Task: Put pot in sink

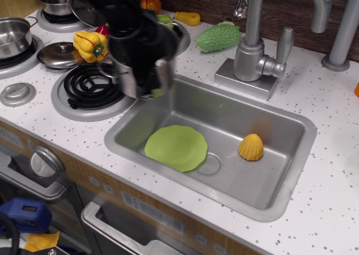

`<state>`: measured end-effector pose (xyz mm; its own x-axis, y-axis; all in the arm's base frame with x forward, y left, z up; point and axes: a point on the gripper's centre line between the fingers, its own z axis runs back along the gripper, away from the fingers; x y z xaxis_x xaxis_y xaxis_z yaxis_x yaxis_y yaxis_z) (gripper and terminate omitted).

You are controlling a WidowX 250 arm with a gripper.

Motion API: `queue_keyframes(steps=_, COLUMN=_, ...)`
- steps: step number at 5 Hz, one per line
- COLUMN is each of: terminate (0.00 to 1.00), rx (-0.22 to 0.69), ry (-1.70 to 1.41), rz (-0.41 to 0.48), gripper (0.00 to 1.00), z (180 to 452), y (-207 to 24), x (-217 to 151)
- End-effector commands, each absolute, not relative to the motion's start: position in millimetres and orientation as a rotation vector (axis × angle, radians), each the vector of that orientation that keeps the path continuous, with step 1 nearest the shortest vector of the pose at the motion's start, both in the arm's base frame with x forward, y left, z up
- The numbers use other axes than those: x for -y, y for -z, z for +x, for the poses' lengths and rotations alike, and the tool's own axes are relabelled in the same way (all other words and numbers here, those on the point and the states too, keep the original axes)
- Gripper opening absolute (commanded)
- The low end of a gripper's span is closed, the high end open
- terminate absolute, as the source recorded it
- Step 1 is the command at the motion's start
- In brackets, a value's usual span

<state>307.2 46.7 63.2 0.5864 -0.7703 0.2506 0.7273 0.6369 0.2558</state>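
Holding pot (130, 69) | tool (143, 53) | above sink (280, 207) rim

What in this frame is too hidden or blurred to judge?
- Tool: its jaws are lost in motion blur, merged with the pot, so the grip can't be confirmed.
- Sink drain: partly covered by the green plate.
- Back-burner items: hidden behind the arm.
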Motion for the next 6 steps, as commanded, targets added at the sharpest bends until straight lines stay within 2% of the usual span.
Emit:
queue_keyframes(steps=1, terminate=0.0, rx=0.479, ry=0.814, rz=0.133, gripper=0.0, z=315.7, y=-74.5, x=-14.0)
queue_keyframes(steps=2, terminate=0.0, rx=0.545, ry=0.729, rz=0.105, gripper=0.0, z=310.0, y=-61.5, x=-2.8)
queue_keyframes(steps=3, terminate=0.0, rx=0.583, ry=0.675, rz=0.076, gripper=1.0, z=302.2, y=-56.9, x=2.5)
queue_keyframes(steps=5, terminate=0.0, rx=0.614, ry=0.652, rz=0.082, gripper=1.0, z=299.3, y=-53.8, x=2.8)
queue_keyframes(steps=6, terminate=1.0, rx=0.614, ry=0.652, rz=0.082, gripper=1.0, z=299.3, y=-53.8, x=2.8)
